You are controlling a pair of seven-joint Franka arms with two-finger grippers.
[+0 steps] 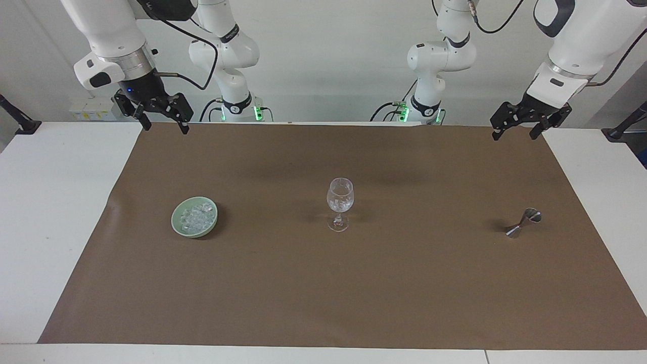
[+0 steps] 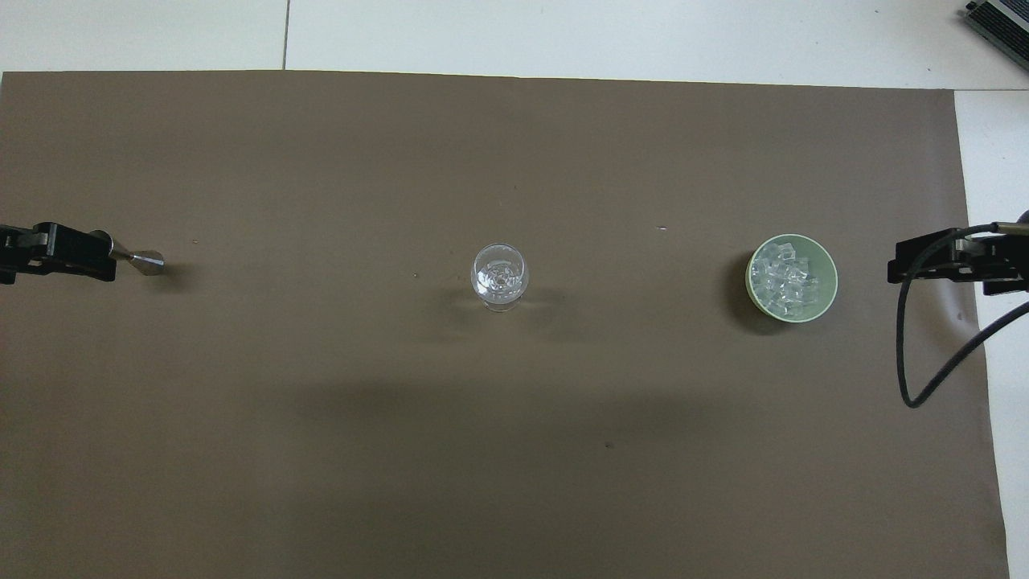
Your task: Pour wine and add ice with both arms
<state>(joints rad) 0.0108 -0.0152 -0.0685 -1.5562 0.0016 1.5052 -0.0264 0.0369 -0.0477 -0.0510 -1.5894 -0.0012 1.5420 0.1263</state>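
The right gripper [image 1: 160,124] and left gripper [image 1: 516,130] hang with jaws spread wide and empty, over the brown mat [image 1: 323,283] covering the tabletop. The ice [image 1: 196,218] is heaped in a green bowl [image 1: 178,222] toward the right arm's end, well apart from both; more chunks sit in the upright wine glass [image 1: 340,202]. The chunks are irregular, showing no long axis.

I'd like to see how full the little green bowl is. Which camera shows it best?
The overhead view: it looks straight into the green bowl, showing the ice piled inside. The facing view shows it slantwise.
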